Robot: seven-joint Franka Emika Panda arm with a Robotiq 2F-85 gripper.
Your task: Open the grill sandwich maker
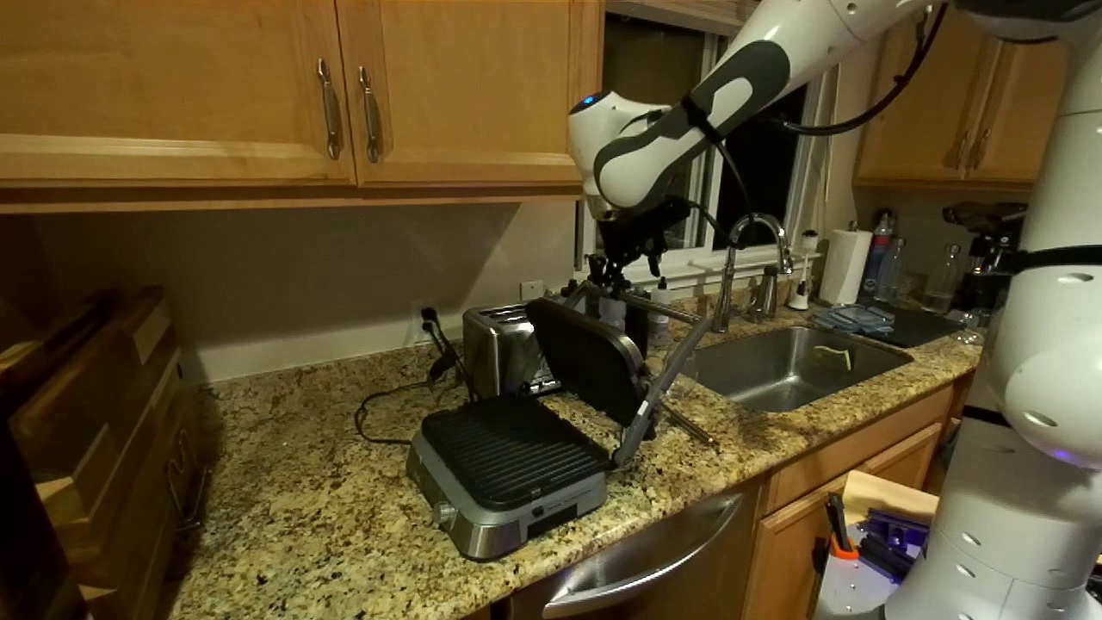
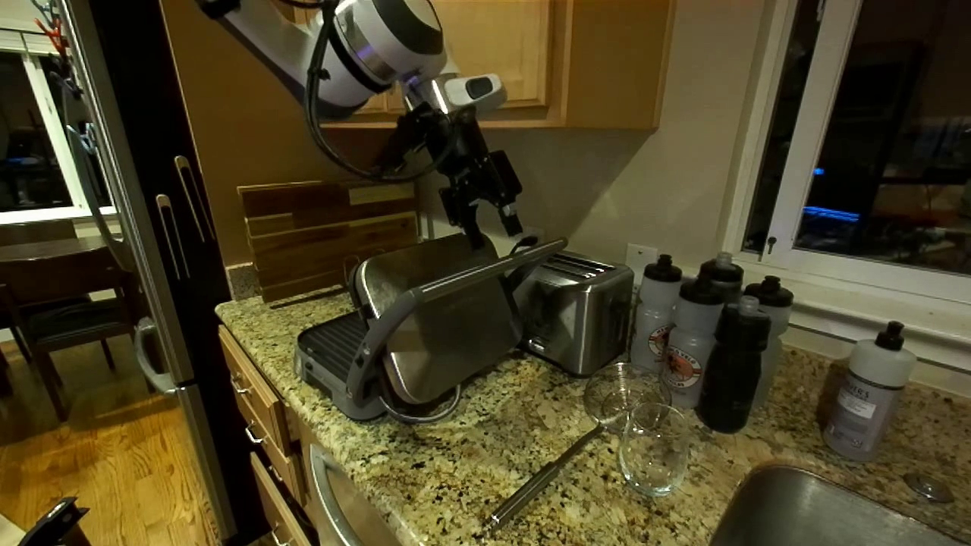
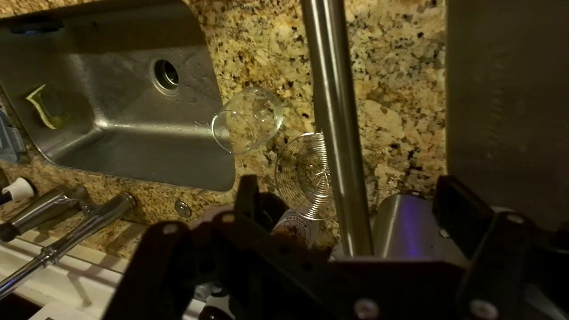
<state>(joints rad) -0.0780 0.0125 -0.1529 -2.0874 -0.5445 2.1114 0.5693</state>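
Spread wide, the gripper (image 3: 347, 181) aims downward near one end of the handle bar (image 3: 338, 126), its black fingers (image 3: 247, 193) well apart. In the wrist view the bar runs from twelve o'clock toward six between the fingers, with a gap on either side; how deep it sits between them cannot be told. In an exterior view the arm (image 1: 732, 102) slants in from two o'clock, then turns down so that the gripper points to six.

Below it, in both exterior views, the grill sandwich maker (image 2: 432, 334) rests on the granite countertop (image 1: 318, 517), its ribbed lower plate (image 1: 508, 448) bared and its lid (image 1: 590, 357) raised and tilted. Taking that appliance as the middle of the dial in an exterior view, the chrome toaster (image 1: 501, 353) stands just beside it toward eleven, partly hidden by the lid; whether the two touch cannot be told. A black plug (image 1: 429, 317) sits at ten, wooden boards (image 1: 95, 422) stand at nine, the faucet (image 1: 726, 293) rises at two and the sink (image 1: 766, 379) lies toward three. In an exterior view, counted again from the appliance, a cluster of bottles (image 2: 686, 349) stands at three o'clock past the toaster, with a drinking glass (image 2: 654, 459) at four and, between four and five, a long-handled utensil (image 2: 546, 478) with a spiral wire head lying on the countertop.
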